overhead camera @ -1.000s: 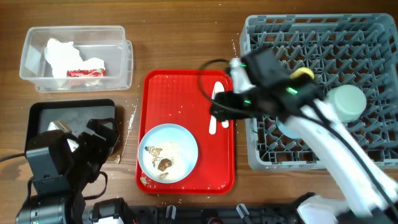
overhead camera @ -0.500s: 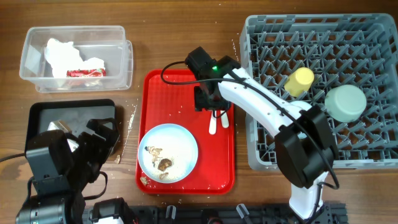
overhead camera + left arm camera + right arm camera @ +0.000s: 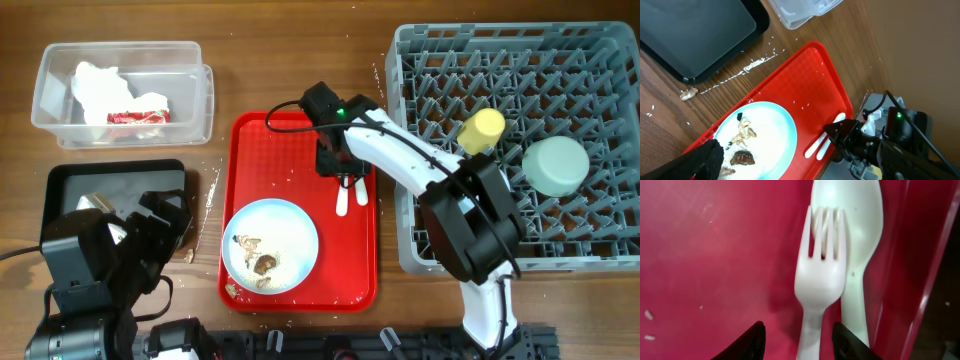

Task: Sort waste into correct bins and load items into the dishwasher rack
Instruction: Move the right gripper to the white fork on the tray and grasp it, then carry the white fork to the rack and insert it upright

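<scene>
Right fingers [image 3: 747, 342], partly open, straddle the white fork [image 3: 819, 275] on the red tray [image 3: 700, 255], seemingly not gripping it; left fingers [image 3: 702, 160] gape wide, empty.

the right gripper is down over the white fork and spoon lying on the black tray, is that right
Not quite. The fork and spoon lie on the red tray, not the black tray; the right wrist view shows it plainly. The rest holds: the right gripper is down over them, with one finger on either side of the fork's handle.
</scene>
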You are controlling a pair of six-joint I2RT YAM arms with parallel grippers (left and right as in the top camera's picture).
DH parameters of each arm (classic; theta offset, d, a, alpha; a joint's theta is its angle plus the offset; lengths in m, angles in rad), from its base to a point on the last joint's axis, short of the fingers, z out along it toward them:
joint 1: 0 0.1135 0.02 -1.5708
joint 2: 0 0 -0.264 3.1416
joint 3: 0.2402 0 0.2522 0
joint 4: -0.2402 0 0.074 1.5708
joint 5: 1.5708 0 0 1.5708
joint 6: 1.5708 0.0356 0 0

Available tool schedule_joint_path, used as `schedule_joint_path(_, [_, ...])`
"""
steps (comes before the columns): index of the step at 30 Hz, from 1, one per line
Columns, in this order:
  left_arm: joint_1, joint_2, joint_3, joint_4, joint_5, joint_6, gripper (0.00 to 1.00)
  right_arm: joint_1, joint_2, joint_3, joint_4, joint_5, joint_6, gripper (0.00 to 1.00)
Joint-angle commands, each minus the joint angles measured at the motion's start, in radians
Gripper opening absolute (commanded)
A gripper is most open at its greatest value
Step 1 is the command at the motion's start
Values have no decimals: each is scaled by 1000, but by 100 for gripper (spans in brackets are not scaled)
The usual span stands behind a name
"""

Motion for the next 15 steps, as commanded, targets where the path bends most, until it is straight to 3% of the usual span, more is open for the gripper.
schedule_joint_path(1, [2,-2,0,3,10,8,100,-5,37,-10,9,-5,23,45])
schedule_joint_path(6, [2,-2,0,3,10,8,100,-5,54,-14,9,-6,25,45])
schedule_joint_path(15, [2,-2,0,3,10,8,100,-5,59,-15,17,-45,31,11])
